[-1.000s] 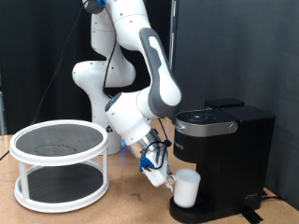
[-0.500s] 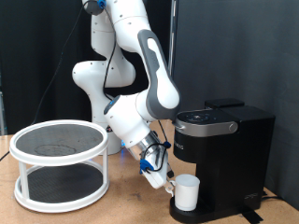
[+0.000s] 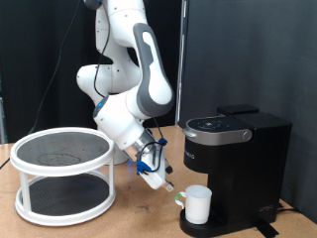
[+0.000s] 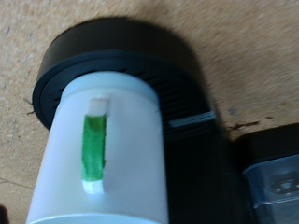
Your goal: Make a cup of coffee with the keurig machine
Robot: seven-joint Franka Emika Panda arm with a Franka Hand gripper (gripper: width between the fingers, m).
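The white mug stands upright on the round drip tray of the black keurig machine, under its spout, with the lid down. My gripper hangs just to the exterior view's left of the mug, apart from it, open and holding nothing. In the wrist view the mug shows close up with a green strip on its handle, sitting on the black tray. My fingers do not show in the wrist view.
A white round two-tier rack with dark mesh shelves stands on the wooden table at the exterior view's left. The robot's base stands behind, in front of a black curtain.
My gripper has let go of the mug's handle and drawn back to the exterior view's left and slightly up. The mug stays on the drip tray.
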